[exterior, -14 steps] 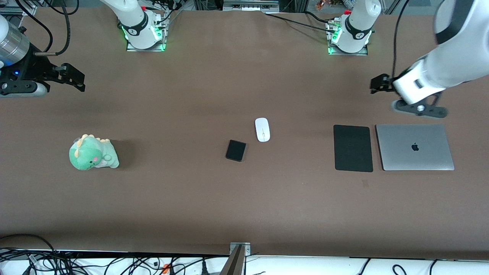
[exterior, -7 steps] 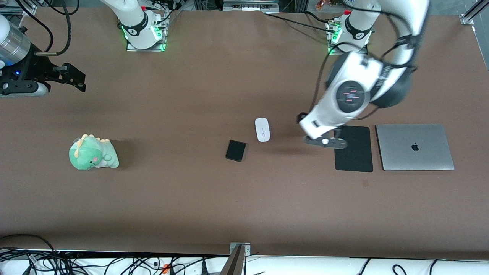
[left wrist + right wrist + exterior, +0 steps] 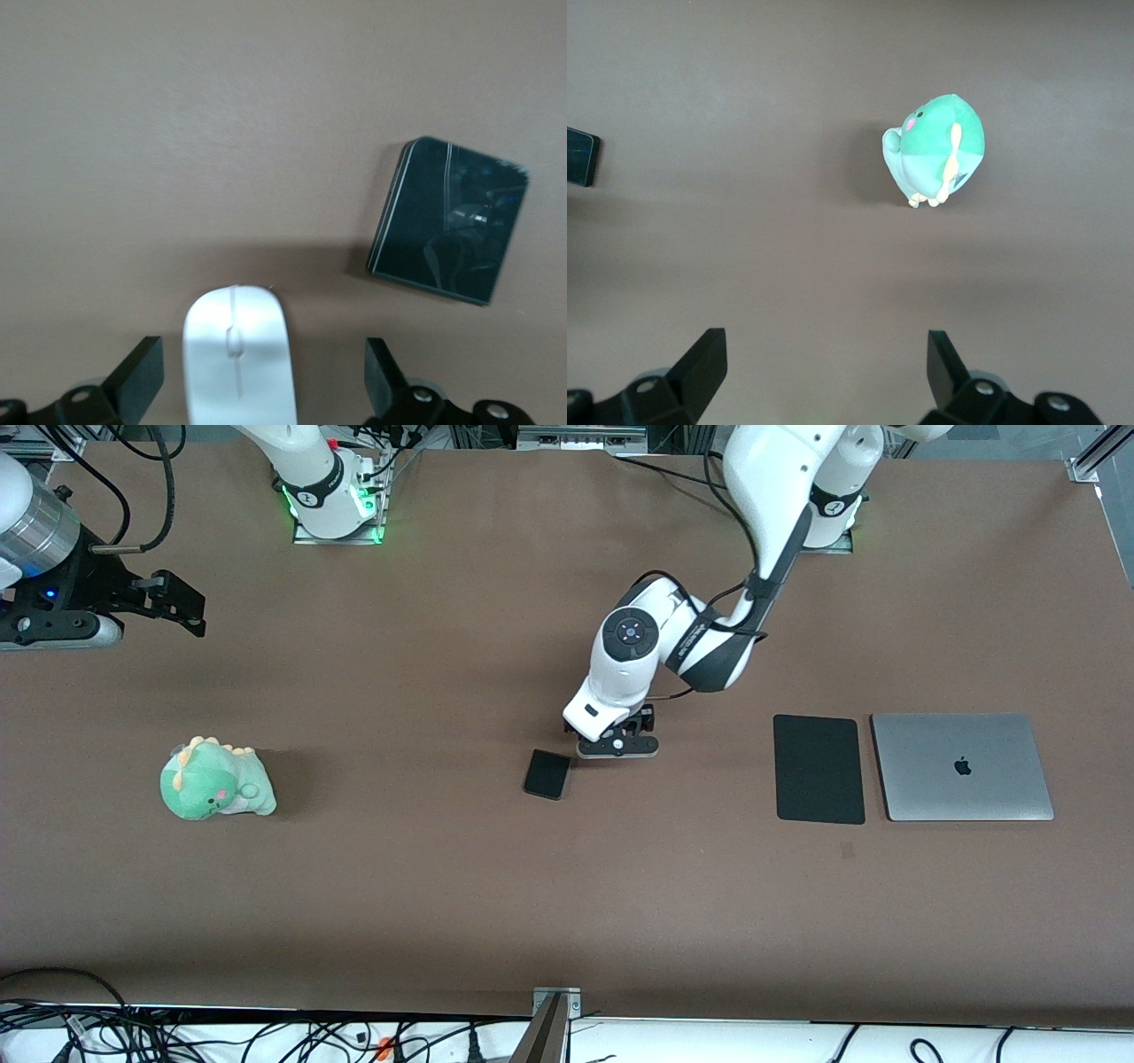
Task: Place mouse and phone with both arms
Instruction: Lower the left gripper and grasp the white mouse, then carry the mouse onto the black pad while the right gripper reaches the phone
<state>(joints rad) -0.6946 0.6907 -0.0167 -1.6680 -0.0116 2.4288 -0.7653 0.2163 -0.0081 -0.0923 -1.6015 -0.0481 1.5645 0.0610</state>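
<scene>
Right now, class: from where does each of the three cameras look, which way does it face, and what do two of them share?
Front view: high across the table, facing both bases; left gripper covers the mouse, right gripper waits.
Left wrist view: looks down past open fingers at mouse and phone.
Right wrist view: looks down past open fingers at the plush dinosaur.
Shared: the phone, all three.

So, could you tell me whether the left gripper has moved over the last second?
Yes. The left gripper has swung away from the laptop, past the mouse pad, and is now over the mouse.
</scene>
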